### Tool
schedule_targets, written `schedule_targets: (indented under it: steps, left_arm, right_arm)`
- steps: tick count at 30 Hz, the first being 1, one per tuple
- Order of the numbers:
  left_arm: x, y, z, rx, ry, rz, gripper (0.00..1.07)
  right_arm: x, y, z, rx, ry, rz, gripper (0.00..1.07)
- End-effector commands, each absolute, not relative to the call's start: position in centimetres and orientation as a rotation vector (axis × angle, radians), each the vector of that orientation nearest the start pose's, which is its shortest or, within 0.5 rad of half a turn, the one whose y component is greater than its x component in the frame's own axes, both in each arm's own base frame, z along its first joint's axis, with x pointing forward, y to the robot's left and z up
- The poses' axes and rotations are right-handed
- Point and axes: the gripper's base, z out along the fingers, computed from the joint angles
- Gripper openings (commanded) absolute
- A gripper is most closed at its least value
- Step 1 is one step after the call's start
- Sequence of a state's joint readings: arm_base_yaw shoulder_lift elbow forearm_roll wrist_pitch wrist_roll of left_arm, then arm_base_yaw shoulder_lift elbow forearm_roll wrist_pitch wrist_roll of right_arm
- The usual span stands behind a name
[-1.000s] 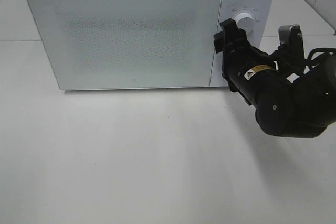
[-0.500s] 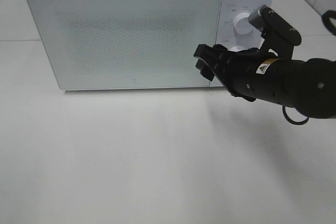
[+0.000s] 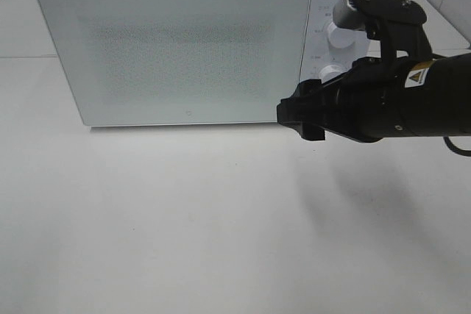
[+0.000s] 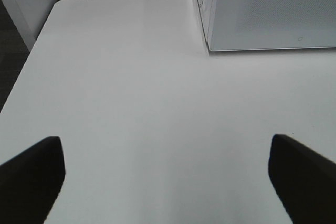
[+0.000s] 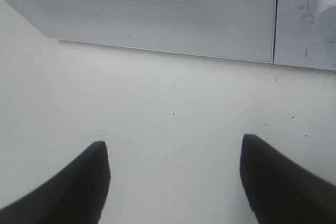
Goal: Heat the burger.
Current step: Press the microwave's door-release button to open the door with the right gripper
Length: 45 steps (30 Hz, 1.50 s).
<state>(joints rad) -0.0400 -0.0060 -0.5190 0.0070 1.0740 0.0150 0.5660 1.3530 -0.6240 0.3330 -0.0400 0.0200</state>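
Note:
The burger is out of view. A white microwave (image 3: 176, 49) stands at the back of the table with its door shut, and its frosted window hides the inside. My right gripper (image 3: 300, 119) hovers low in front of the microwave's lower right corner, pointing left. In the right wrist view the right gripper (image 5: 173, 182) is open over bare tabletop, nothing between its fingers (image 5: 79, 182). My left gripper (image 4: 168, 182) is open too, empty, over the table left of the microwave (image 4: 268, 14); the high view does not show it.
Two white knobs, upper (image 3: 340, 33) and lower (image 3: 331, 71), sit on the microwave's right panel, partly behind my right arm (image 3: 397, 101). The white table (image 3: 184, 218) spreads in front. The table's left edge (image 4: 31, 61) drops off beside the left gripper.
My right arm has swung down and left from the upper knob to the microwave's lower right corner. Its jaws keep the same spread. The microwave has not moved.

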Motion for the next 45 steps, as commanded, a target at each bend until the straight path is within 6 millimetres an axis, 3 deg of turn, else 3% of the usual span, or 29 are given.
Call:
schedule_targets:
  steps: [1,10,15,18,23,45]
  left_arm:
    - [-1.1,0.0,28.1,0.05,2.015,-0.014,0.98]
    - [-1.1,0.0,28.1,0.05,2.015,-0.014,0.98]
    - [-1.1,0.0,28.1,0.05,2.015,-0.014,0.98]
    - [-1.1,0.0,28.1,0.05,2.015,-0.014,0.98]
    - [-1.1,0.0,28.1,0.05,2.015,-0.014,0.98]
    - [-1.1,0.0,28.1,0.05,2.015,-0.014,0.98]
  right_arm:
    - [21.3,13.5,23.9,-0.374,2.187,0.459,0.68]
    - [19.1,12.2,27.2,-0.517,2.142,0.39,0.68]
    - [17.5,10.9,30.2,-0.566,2.112,0.328,0.79]
    - [17.3,10.7,30.5,-0.571,2.111,0.319,0.81]
    - [14.7,8.8,31.5,-0.597,2.151,0.268,0.8]
    - [7.8,4.1,33.0,-0.551,2.21,0.237,0.76]
